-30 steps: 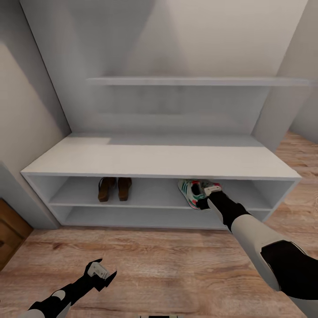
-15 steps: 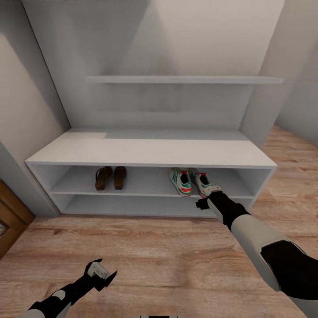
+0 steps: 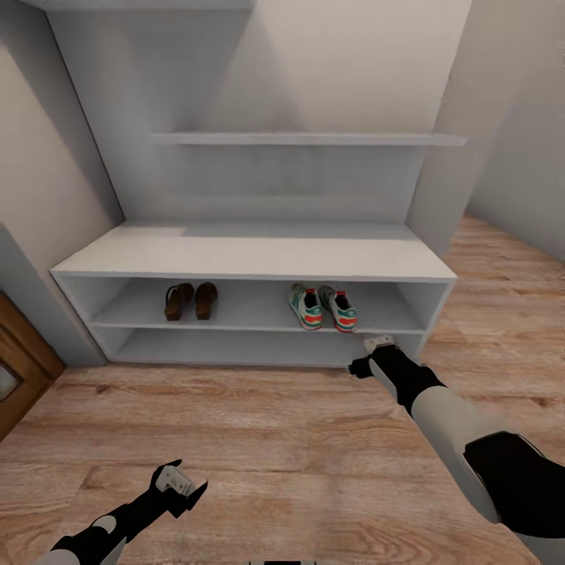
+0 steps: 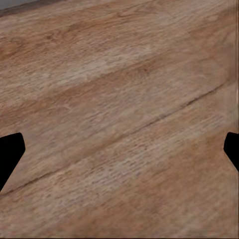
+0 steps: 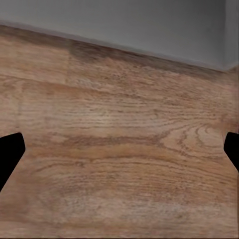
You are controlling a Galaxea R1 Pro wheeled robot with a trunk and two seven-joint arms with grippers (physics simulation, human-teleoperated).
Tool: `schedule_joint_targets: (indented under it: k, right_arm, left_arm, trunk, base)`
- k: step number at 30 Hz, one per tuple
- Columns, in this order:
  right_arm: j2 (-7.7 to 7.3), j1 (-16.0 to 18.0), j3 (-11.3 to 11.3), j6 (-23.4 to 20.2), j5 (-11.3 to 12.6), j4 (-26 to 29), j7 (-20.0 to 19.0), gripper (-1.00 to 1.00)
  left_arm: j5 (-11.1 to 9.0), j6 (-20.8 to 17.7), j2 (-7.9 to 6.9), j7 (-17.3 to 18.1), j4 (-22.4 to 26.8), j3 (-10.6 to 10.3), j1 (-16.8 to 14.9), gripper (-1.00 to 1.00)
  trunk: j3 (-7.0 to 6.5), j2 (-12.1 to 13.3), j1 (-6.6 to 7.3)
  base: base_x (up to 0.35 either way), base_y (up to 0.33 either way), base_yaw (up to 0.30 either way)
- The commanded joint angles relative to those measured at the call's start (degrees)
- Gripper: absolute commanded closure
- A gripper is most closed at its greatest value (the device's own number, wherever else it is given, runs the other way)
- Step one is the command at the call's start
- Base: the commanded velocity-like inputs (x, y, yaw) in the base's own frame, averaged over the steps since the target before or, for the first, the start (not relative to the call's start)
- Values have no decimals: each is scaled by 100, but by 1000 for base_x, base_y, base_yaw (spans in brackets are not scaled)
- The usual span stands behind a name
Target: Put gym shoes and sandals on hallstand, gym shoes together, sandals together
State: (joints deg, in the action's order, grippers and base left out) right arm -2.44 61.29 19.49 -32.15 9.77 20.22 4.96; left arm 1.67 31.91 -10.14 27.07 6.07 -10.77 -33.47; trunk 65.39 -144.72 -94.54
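the right arm and left arm run off the head view's bottom edge; the brown door is cut by its left edge.

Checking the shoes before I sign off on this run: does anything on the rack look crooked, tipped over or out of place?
Nothing stands out. The two sandals sit side by side on the rack's upper shelf, and the two sneakers sit together further right on the same shelf, all upright. Both grippers are empty, jaws open.
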Motion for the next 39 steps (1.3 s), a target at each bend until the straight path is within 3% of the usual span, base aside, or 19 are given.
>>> schedule_joint_targets:
  k: [1, 4, 10, 12, 13, 14, 17, 21, 30, 39]
  right_arm:
    - [-4, -40, -1, 23, -3, -11, -3, -100]
    - [-13, -124, -3, 117, -5, -44, -6, -100]
    - [-29, -416, -6, 724, -8, -453, -9, -100]
    - [-32, -544, -6, 1090, -9, -795, -7, -100]
    - [-37, -673, -5, 1528, -9, -1220, -6, -100]
    - [-37, -673, -5, 1528, -9, -1220, -6, -100]
    - [-42, -898, -2, 2269, -10, -1776, -5, -100]
    - [-81, -1335, -3, 3025, -10, -2103, 0, -100]
    - [-126, -2104, -2, 3783, 22, -2295, 4, -100]
    - [-129, -2389, 1, 4563, 56, -2329, 4, -100]
  left_arm:
    - [0, 0, 1, 0, 0, -1, 0, -100]
    - [0, 0, 2, 0, 0, -2, 3, -100]
    - [-5, -2, 3, -10, 17, 2, 1, -100]
    - [-9, -3, 5, -18, 30, 3, 1, -100]
    - [-12, -5, 8, -24, 40, 7, 0, -100]
    - [-12, -5, 8, -24, 40, 7, 0, -100]
    - [-19, -7, 23, -30, 64, 46, -1, -100]
    - [-23, -8, 162, -33, 149, 188, 0, -100]
    - [-26, -9, 521, -32, 223, 379, 2, -100]
    - [-42, -11, 617, -37, 248, 535, 3, -100]
  trunk:
    - [0, 0, 0]
    - [0, 0, 0]
    - [0, 0, 0]
    - [0, 0, 0]
    - [0, 0, 0]
    - [0, 0, 0]
    - [0, 0, 0]
    - [0, 0, 0]
    - [0, 0, 0]
    - [0, 0, 0]
  base:
    - [-176, -104, 0]
    - [-122, -72, 0]
    - [-55, -33, 0]
    - [-27, -16, 0]
    - [-15, -9, 0]
    - [-15, -9, 0]
    - [-10, -6, 0]
    - [-5, -3, 0]
    - [-106, -1, 0]
    - [-292, 0, 0]
